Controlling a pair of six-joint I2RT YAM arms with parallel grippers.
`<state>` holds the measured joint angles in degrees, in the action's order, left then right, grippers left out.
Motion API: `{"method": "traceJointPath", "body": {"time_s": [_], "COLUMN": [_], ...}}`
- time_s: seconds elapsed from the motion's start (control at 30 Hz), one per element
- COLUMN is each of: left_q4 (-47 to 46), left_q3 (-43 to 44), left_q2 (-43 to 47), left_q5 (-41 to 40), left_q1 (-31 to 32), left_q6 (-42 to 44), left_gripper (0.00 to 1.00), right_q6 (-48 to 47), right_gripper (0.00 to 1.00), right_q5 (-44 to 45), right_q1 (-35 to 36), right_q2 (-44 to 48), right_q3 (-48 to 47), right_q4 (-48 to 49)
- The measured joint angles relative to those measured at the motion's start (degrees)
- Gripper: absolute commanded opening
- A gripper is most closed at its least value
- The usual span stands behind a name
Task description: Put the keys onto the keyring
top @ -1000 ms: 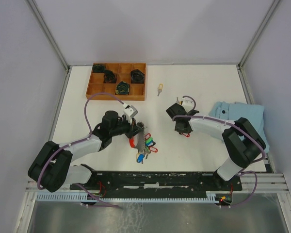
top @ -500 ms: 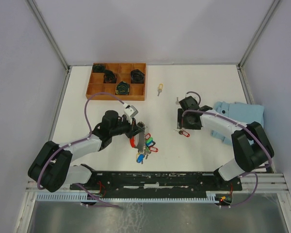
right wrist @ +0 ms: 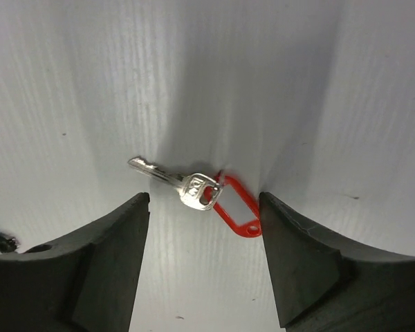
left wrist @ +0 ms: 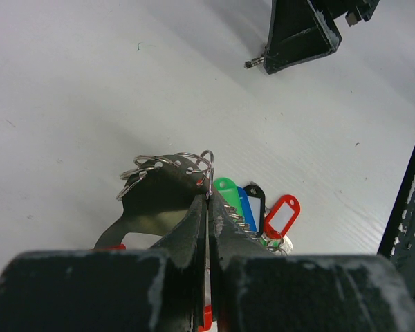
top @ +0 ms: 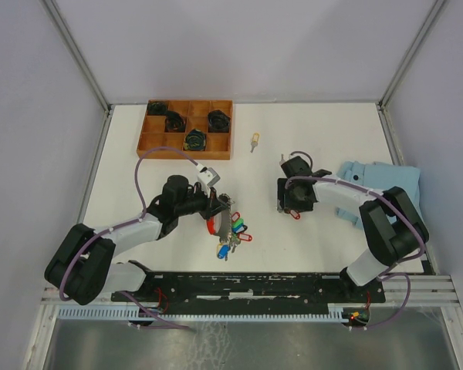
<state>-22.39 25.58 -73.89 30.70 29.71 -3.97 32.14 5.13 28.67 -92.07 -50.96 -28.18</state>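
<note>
The keyring [top: 228,226], a bunch with a red strap and blue, green and red tags, lies left of centre. My left gripper [top: 218,205] is shut on it. In the left wrist view the closed jaws [left wrist: 207,200] pinch a thin metal ring of the bunch, with the tags [left wrist: 252,204] fanned out beyond. A silver key with a red tag [top: 295,213] lies flat on the table. My right gripper [top: 288,202] hovers open over it. In the right wrist view the key [right wrist: 183,185] and its tag [right wrist: 236,211] lie between the spread fingers [right wrist: 117,235]. A key with a yellow tag [top: 255,139] lies farther back.
A wooden compartment tray [top: 157,141] holding black objects stands at the back left. A light blue cloth [top: 386,185] lies at the right edge. A black rail [top: 255,281] runs along the near edge. The right gripper's fingers also show in the left wrist view [left wrist: 301,31].
My right gripper swung back and to the right off the red-tag key, then came back over it. The left arm and the keyring have not moved.
</note>
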Motion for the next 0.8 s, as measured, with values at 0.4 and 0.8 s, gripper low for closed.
{"method": "traceJointPath", "body": {"time_s": [0.4, 0.8], "left_q4": [0.0, 0.0], "left_q3": [0.1, 0.1], "left_q2": [0.0, 0.0], "left_q5": [0.1, 0.0], "left_q1": [0.0, 0.0], "left_q6": [0.0, 0.0], "left_gripper": [0.03, 0.03], "right_q6": [8.1, -1.7], "right_gripper": [0.66, 0.66], "right_q5": [-4.0, -4.2], "right_q1": [8.3, 8.3], "right_q2": [-1.5, 3.8], "right_q3": [-1.2, -1.5], "right_q4": [4.1, 7.0]}}
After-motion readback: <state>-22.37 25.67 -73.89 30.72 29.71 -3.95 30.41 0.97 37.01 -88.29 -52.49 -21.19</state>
